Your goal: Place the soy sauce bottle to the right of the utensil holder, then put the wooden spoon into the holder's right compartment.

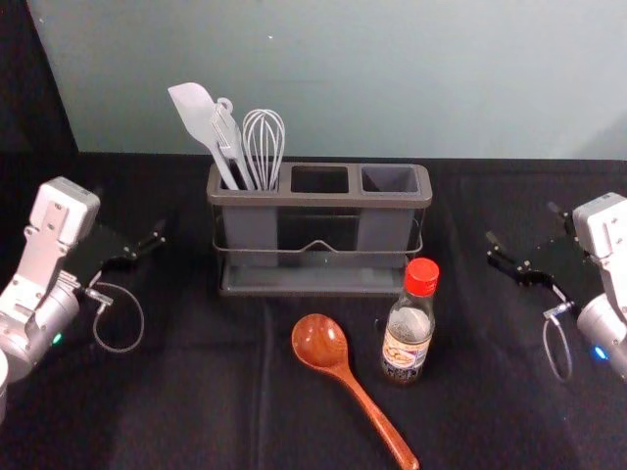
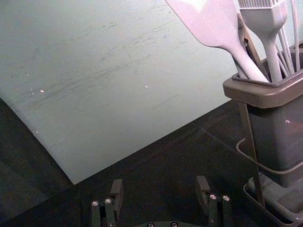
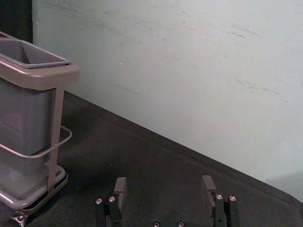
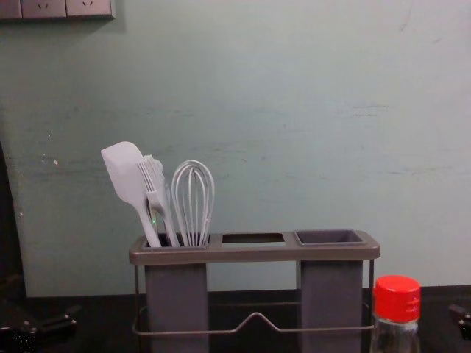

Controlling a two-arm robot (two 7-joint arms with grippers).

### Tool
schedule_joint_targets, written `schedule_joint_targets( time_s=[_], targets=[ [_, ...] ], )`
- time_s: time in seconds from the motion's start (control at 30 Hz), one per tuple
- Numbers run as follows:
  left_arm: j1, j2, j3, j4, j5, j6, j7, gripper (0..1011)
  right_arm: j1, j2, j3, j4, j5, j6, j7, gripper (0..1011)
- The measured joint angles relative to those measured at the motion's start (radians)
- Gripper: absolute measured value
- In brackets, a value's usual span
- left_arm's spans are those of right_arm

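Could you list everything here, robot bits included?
Utensil holder: one, grey-brown, centre
Spatula: one, white, holder's left compartment
Basting brush: one, pale grey, same compartment
Whisk: one, pale grey, same compartment
Wooden spoon: one, reddish-brown, before holder
Soy sauce bottle: one, clear, red cap, beside spoon
Wall sockets: three, grey, wall's upper left
Cloth: one, black, underneath
Wall: one, grey-green, behind
Arms: two, white, either side
Left gripper: one, black, left of holder
Right gripper: one, black, right of holder

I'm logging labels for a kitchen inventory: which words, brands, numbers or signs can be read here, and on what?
Soy sauce bottle: its label carries print, too small to quote.
Utensil holder: no lettering I can make out.
Wooden spoon: none seen.
So nothing can be quoted.
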State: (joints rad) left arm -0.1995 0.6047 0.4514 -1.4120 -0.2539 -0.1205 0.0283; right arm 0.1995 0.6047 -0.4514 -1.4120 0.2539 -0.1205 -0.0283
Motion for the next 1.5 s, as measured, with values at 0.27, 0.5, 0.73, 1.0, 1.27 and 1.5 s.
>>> schedule_joint_targets(
  time_s=[0.27,0.5,0.73,1.0,1.27,1.5],
  targets=[
    [0.0,0.0,0.0,0.0,0.0,0.0,0.0,1005,0.0,0.0,0.0,0.0,0.0,0.0,0.0,1004],
    [0.0,0.0,0.0,0.0,0.0,0.0,0.0,1005,0.0,0.0,0.0,0.0,0.0,0.0,0.0,1004],
    [0.0,0.0,0.0,0.0,0.0,0.0,0.0,1005,-0.022,0.004,0.023,-0.02,0.009,-0.021,0.015,1004],
    [0.0,0.0,0.0,0.0,0.0,0.0,0.0,1005,-0.102,0.042,0.098,-0.126,0.1,-0.031,0.079,1004],
    [0.0,0.0,0.0,0.0,0.0,0.0,0.0,1005,-0.195,0.107,0.176,-0.206,0.238,-0.058,0.223,1004],
    [0.0,0.0,0.0,0.0,0.0,0.0,0.0,1005,-0.233,0.15,0.209,-0.211,0.337,-0.086,0.391,1004]
  ],
)
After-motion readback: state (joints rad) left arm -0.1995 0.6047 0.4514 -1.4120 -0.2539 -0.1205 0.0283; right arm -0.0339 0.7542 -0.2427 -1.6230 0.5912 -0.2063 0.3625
